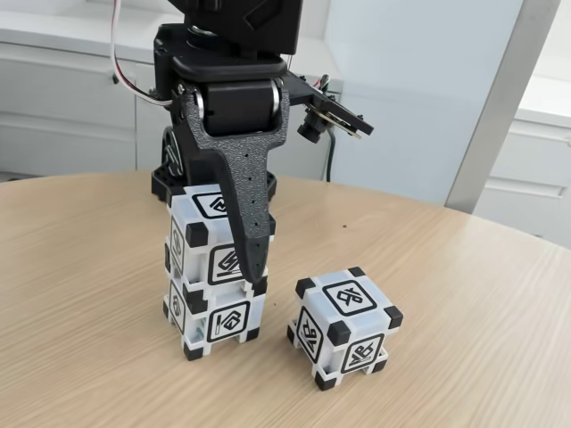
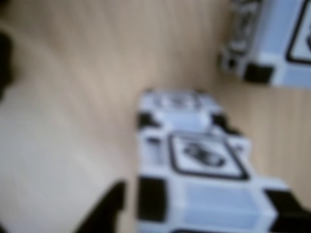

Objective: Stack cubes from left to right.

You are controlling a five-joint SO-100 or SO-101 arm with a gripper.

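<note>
At the centre left of the fixed view, two cubes are seen already stacked: the upper cube (image 1: pixel 217 241) sits squarely on the lower cube (image 1: pixel 214 319), and the gripper (image 1: pixel 254 272) reaches down over the stack from above. The visible black finger (image 1: pixel 243 209) lies along the right front edge of the upper cube, its tip near the seam between the two cubes; it appears to touch that cube, though a grip cannot be confirmed. The second finger is hidden behind the stack, so how far the jaws are parted cannot be told. The third cube (image 1: pixel 345 326) stands alone on the wooden table (image 1: pixel 464 294), just to the right of the stack and apart from it. The step in hand is judged to be the placing or releasing of the second cube. Next, the jaws would need to be cleared upward without nudging the stack, then brought over the lone cube. In the blurred wrist view, the stack (image 2: pixel 204 160) is seen at lower centre and the lone cube (image 2: pixel 272 41) at the upper right.
</note>
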